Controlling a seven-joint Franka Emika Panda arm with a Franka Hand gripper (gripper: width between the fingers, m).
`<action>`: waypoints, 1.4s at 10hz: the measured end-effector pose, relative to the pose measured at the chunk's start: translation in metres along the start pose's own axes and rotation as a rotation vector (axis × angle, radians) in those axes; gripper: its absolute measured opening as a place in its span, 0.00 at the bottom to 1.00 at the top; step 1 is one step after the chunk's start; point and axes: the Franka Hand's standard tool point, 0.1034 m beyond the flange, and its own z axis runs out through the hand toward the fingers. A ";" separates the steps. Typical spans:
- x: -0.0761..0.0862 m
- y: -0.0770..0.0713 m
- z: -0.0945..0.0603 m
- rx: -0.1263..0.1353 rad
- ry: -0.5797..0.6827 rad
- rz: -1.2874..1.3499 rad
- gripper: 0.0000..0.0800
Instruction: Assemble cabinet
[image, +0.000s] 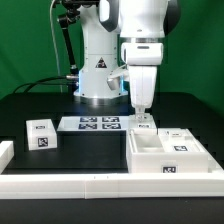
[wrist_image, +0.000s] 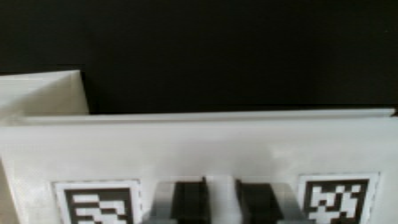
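The cabinet is the large open white box at the exterior view's right, with tags on its front and right side. My gripper points straight down at its back edge, onto a small white tagged part. In the wrist view the gripper has its dark fingers nearly together with a thin white strip between them. A wide white tagged panel fills the lower half of the view, with one tag on each side of the fingers. A separate small white tagged block lies at the exterior view's left.
The marker board lies flat in front of the robot base. A long low white border rail runs along the front edge, with a short piece at the far left. The table is black.
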 end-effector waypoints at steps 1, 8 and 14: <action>0.000 0.002 -0.001 0.002 -0.003 -0.002 0.09; -0.005 0.007 0.001 0.010 -0.006 -0.035 0.09; -0.002 0.020 0.000 0.008 -0.007 -0.048 0.09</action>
